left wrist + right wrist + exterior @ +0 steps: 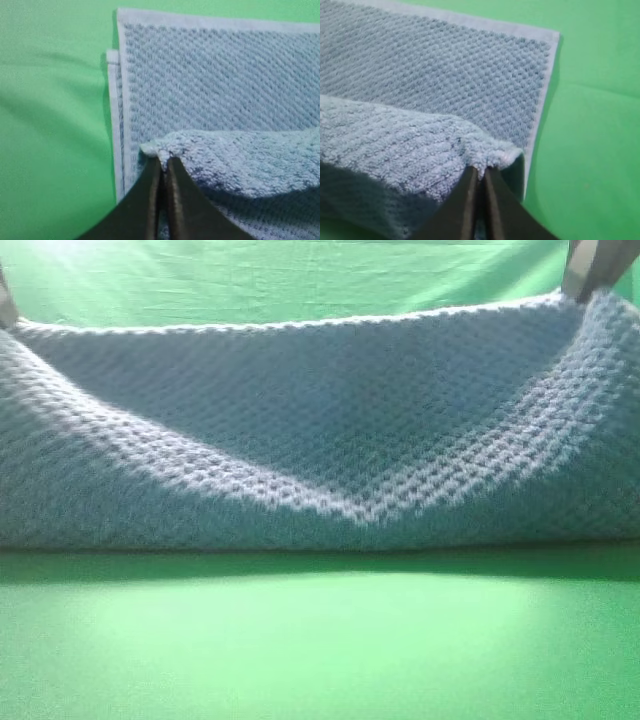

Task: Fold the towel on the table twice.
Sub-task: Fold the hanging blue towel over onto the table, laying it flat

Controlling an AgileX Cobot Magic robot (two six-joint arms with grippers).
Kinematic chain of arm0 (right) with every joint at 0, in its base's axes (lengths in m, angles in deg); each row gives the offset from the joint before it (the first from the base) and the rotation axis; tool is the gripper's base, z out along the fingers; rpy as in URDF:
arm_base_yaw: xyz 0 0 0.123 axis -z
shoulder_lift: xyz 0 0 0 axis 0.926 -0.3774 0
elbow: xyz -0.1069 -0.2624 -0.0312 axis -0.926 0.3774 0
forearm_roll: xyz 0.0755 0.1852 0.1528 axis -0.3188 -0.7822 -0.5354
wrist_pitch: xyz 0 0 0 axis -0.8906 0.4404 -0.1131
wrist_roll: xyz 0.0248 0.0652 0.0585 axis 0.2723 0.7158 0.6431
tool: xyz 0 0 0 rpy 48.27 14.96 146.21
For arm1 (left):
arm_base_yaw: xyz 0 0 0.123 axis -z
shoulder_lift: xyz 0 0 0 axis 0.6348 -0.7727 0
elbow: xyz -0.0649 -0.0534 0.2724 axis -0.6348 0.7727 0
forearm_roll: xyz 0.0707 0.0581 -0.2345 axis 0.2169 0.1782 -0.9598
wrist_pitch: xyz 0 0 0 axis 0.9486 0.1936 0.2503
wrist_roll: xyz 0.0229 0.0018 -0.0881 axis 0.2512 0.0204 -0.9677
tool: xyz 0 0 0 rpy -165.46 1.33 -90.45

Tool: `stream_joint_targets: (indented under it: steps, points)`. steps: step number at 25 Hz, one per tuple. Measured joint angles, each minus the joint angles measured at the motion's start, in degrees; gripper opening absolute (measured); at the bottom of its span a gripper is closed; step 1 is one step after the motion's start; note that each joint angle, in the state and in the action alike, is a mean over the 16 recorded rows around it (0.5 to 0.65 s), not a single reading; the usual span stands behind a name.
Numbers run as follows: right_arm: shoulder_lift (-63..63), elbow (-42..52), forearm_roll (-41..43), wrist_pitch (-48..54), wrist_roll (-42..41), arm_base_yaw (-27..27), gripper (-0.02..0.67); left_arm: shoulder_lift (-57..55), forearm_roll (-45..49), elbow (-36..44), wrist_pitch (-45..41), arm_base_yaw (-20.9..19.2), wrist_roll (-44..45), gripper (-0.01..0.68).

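1. The left gripper (pixel 161 162) is clenched on a corner of the towel (pixel 220 85), its dark fingers (pixel 145 200) pressed together on the bunched cloth.
2. The right gripper (pixel 481 172) is likewise clamped on the other towel corner, fingers (pixel 460 205) meeting at the hem.
3. Beyond each pair of fingertips the lifted edge hangs above a flat towel layer below.
4. From the high view, the towel (pixel 320 440) sags between the two raised corners, its lower fold resting on the table (pixel 320 640).
5. A wrinkled green backdrop (pixel 300 280) lies behind.
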Motion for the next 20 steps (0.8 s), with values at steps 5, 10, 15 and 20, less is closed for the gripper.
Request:
stream_joint_targets:
  steps: [5,10,15,20]
  points:
    - [-7.63,-5.54,-0.17,-2.23,-2.53,2.42,0.0,-8.85,0.84,-6.94,2.01,0.0,0.22,0.0]
    - [-14.59,-10.43,-0.47,-4.03,-4.44,4.48,0.0,-16.76,1.54,-13.01,3.66,0.0,0.24,0.0]
    - [-20.88,-14.58,-1.04,-5.42,-5.92,5.55,0.0,-22.76,1.88,-16.73,5.55,0.0,0.24,0.0]
    - [-26.2,-17.52,-1.72,-6.31,-6.93,6.37,0.0,-26.58,2.12,-18.35,7.42,0.0,0.24,0.0]
